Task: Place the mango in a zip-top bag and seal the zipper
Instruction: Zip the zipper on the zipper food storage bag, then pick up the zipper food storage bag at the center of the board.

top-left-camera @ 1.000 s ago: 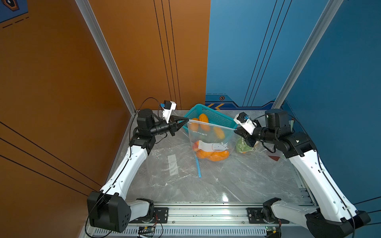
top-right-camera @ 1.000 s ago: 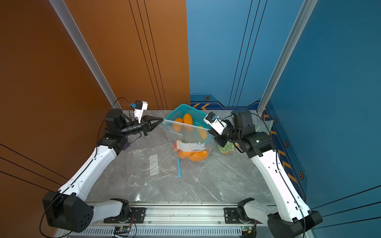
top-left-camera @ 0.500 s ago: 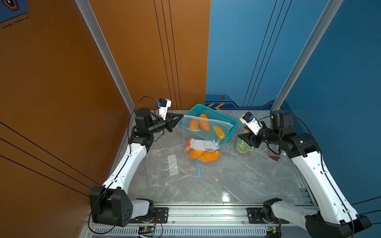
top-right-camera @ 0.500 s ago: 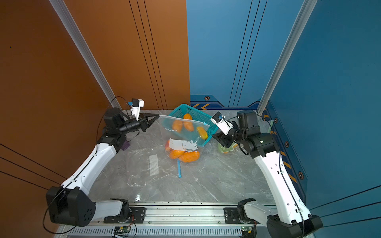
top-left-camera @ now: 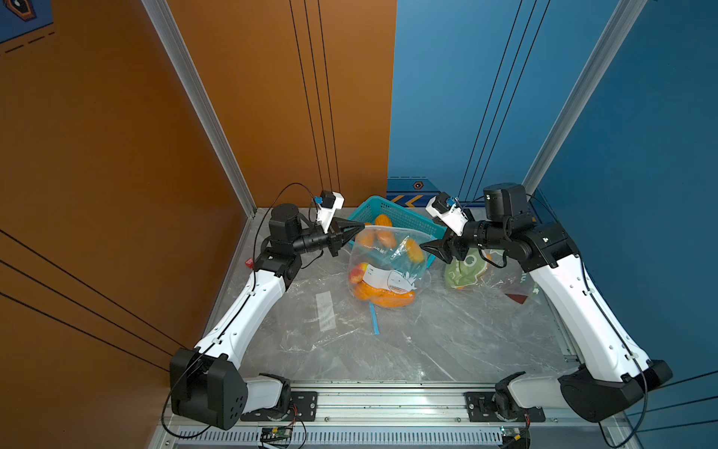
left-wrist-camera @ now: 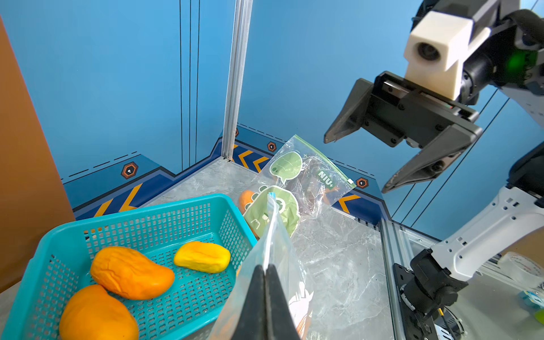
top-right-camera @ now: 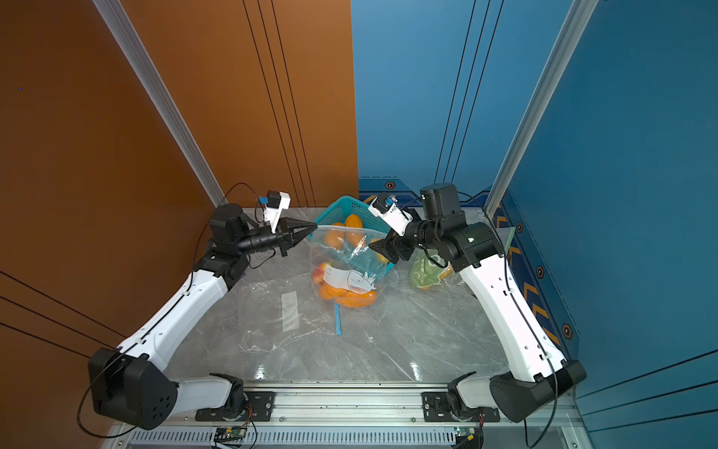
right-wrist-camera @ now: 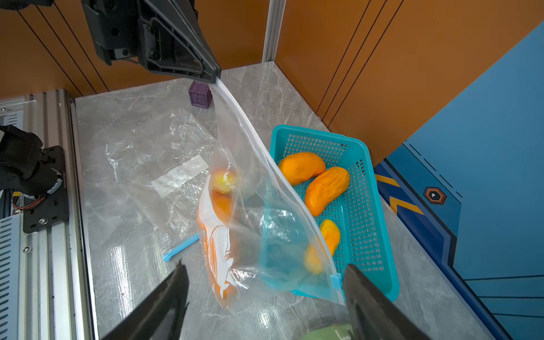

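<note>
A clear zip-top bag (top-left-camera: 388, 268) (top-right-camera: 349, 268) with a white whale print hangs by one top corner from my left gripper (top-left-camera: 363, 224) (top-right-camera: 315, 224) (left-wrist-camera: 265, 266), which is shut on it. Orange mangoes (top-left-camera: 382, 297) (right-wrist-camera: 223, 181) hang in its sagging lower end above the table. My right gripper (top-left-camera: 421, 245) (left-wrist-camera: 354, 164) (right-wrist-camera: 265, 265) stands open just off the bag's other top corner, holding nothing. The blue slider (right-wrist-camera: 335, 279) sits close to one of its fingers. The zipper edge (right-wrist-camera: 250, 132) runs taut up to the left gripper's tip.
A teal basket (top-left-camera: 408, 215) (left-wrist-camera: 147, 209) (right-wrist-camera: 362, 153) behind the bag holds three more mangoes (left-wrist-camera: 131, 272) (right-wrist-camera: 326, 190). A green printed bag (top-left-camera: 464, 268) (left-wrist-camera: 282, 203) lies under the right arm. A flat clear bag (top-left-camera: 326, 311) lies mid-table, a purple cube (right-wrist-camera: 200, 94) near the left wall.
My right gripper has opened and let go of the bag's corner. The bag, earlier stretched between both grippers, now hangs from the left gripper alone.
</note>
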Tool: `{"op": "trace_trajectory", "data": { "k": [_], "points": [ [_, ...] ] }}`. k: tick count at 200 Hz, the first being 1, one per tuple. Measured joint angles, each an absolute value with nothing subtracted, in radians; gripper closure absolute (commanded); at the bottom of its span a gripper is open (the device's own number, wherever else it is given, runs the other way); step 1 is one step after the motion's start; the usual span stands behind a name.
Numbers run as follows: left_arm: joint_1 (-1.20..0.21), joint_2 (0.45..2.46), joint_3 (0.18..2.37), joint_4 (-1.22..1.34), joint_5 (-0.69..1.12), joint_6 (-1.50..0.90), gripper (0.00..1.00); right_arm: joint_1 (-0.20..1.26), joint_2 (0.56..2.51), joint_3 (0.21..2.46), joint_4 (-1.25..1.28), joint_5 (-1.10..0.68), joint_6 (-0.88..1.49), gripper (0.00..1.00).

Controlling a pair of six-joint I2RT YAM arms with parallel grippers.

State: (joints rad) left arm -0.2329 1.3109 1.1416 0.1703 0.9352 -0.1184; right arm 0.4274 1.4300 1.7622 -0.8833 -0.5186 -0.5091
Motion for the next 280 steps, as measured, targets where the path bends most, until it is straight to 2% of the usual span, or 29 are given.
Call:
{"op": "trace_trajectory", "data": {
  "k": [12, 51, 70, 77, 90, 97, 129, 133, 156, 164, 183, 206, 241, 280],
  "points": [
    [-0.236, 1.304, 1.142, 0.170, 0.941, -0.112, 1.00, 0.437, 1.482, 1.798, -0.883, -0.536, -0.514, 0.11],
    [-0.236, 1.262, 1.142, 0.170, 0.959, -0.094, 1.00, 0.471, 1.648, 1.917, -0.917, -0.578, -0.540, 0.09],
    [-0.236, 1.253, 1.142, 0.170, 0.963, -0.094, 1.00, 0.484, 1.713, 1.974, -0.955, -0.587, -0.556, 0.16],
    [-0.236, 1.252, 1.142, 0.170, 0.962, -0.094, 1.00, 0.487, 1.732, 1.991, -0.973, -0.592, -0.566, 0.26],
    [-0.236, 1.252, 1.142, 0.169, 0.950, -0.094, 1.00, 0.492, 1.751, 2.008, -1.002, -0.603, -0.577, 0.59],
    [-0.236, 1.252, 1.142, 0.169, 0.937, -0.095, 1.00, 0.493, 1.753, 2.008, -1.016, -0.607, -0.582, 0.71],
    [-0.229, 1.252, 1.142, 0.169, 0.859, -0.123, 1.00, 0.496, 1.744, 2.008, -1.064, -0.603, -0.558, 0.96],
    [-0.229, 1.252, 1.142, 0.169, 0.848, -0.132, 0.96, 0.499, 1.739, 2.008, -1.065, -0.598, -0.550, 1.00],
    [-0.228, 1.252, 1.142, 0.170, 0.796, -0.178, 0.62, 0.541, 1.691, 2.008, -1.067, -0.509, -0.491, 1.00],
    [-0.228, 1.252, 1.144, 0.172, 0.775, -0.191, 0.40, 0.576, 1.664, 2.008, -1.065, -0.447, -0.467, 1.00],
    [-0.227, 1.249, 1.147, 0.173, 0.725, -0.246, 0.00, 0.703, 1.593, 2.017, -1.066, -0.270, -0.399, 1.00],
    [-0.226, 1.232, 1.147, 0.173, 0.636, -0.320, 0.02, 0.795, 1.559, 2.103, -1.065, -0.090, -0.283, 1.00],
    [-0.209, 1.192, 1.147, 0.174, 0.491, -0.445, 0.02, 0.777, 1.497, 2.152, -1.065, 0.155, -0.125, 1.00],
    [-0.181, 1.245, 1.193, 0.081, 0.332, -0.541, 0.02, 0.772, 1.433, 2.147, -1.065, 0.304, -0.020, 1.00]
  ]
}}
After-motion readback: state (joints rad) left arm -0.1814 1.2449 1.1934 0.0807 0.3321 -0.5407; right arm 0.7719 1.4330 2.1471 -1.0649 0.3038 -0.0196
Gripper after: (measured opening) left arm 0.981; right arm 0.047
